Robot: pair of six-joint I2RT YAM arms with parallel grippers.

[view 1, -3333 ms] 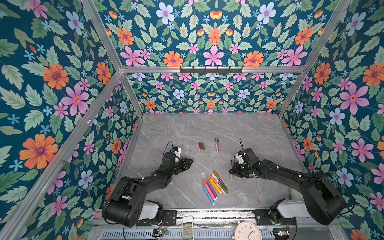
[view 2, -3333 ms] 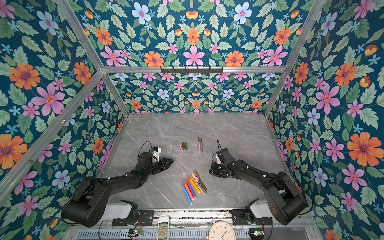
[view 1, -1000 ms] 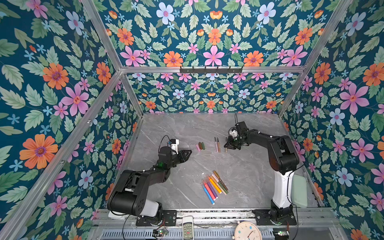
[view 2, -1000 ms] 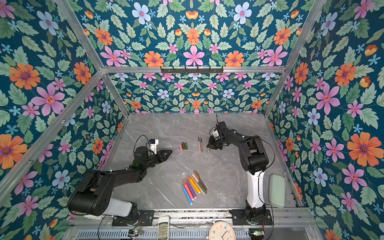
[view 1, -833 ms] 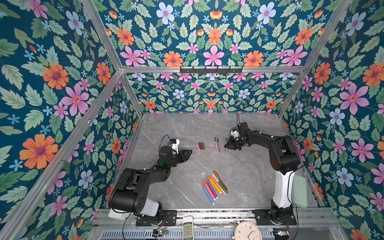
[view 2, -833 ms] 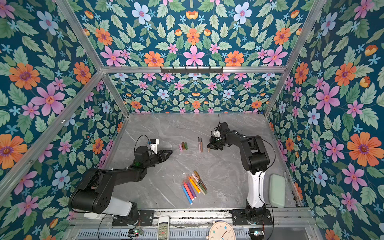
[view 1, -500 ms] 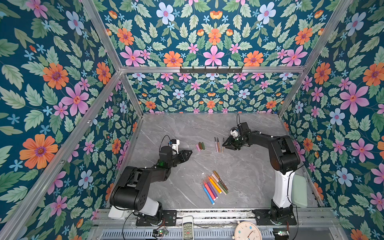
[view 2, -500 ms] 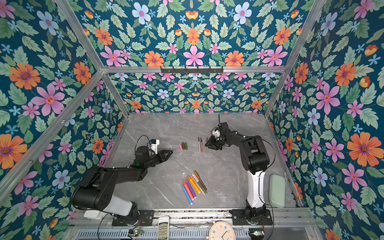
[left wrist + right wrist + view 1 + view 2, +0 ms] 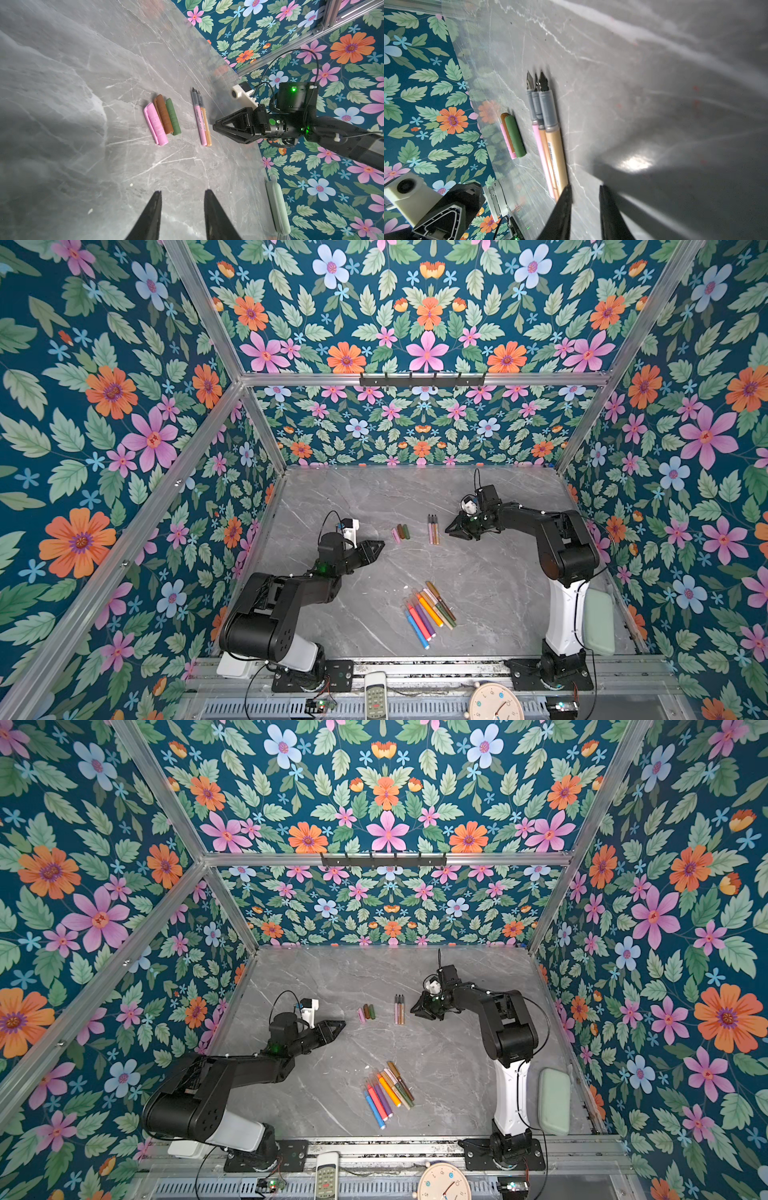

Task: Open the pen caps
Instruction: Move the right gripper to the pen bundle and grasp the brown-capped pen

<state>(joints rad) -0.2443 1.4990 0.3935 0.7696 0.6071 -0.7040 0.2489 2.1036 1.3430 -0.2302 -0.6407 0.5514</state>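
Three loose pen caps (image 9: 401, 533) (image 9: 366, 1013), pink (image 9: 155, 124), brown (image 9: 164, 116) and green (image 9: 173, 117), lie side by side mid-table. To their right lie three uncapped pens (image 9: 433, 529) (image 9: 548, 135), tips pointing to the back. My right gripper (image 9: 449, 529) (image 9: 585, 187) stands just right of them, low over the table. It is slightly open and empty, with one finger beside the beige pen's rear end. My left gripper (image 9: 380, 545) (image 9: 182, 192) is open and empty, short of the caps on their left. Several capped pens (image 9: 430, 612) (image 9: 388, 1092) lie in a fan near the front.
A pale green pad (image 9: 598, 620) leans at the right wall by the right arm's base. A remote control (image 9: 376, 695) and a clock (image 9: 494, 701) sit on the front rail. Floral walls enclose the grey marble table (image 9: 490, 572) on three sides.
My right gripper has opened and let a beige pen go beside the two uncapped pens, then narrowed a little. The left arm has hardly moved.
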